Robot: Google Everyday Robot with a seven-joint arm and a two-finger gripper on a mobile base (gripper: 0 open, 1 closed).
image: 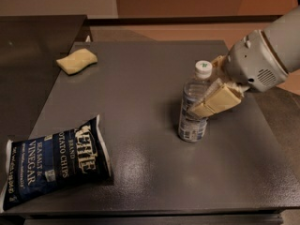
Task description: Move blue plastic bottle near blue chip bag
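The blue plastic bottle (193,111), clear with a white cap and a pale label, stands upright on the grey table (140,93), right of centre. My gripper (213,86) reaches in from the right and is closing on the bottle's middle. One cream finger (216,102) crosses in front of the bottle and the other shows behind it near the cap. The blue chip bag (54,162), dark navy with white lettering, lies flat at the table's front left corner, far from the bottle.
A small yellow sponge (77,61) lies at the table's back left. A darker counter (33,36) adjoins the table on the left. The table's front edge runs just below the chip bag.
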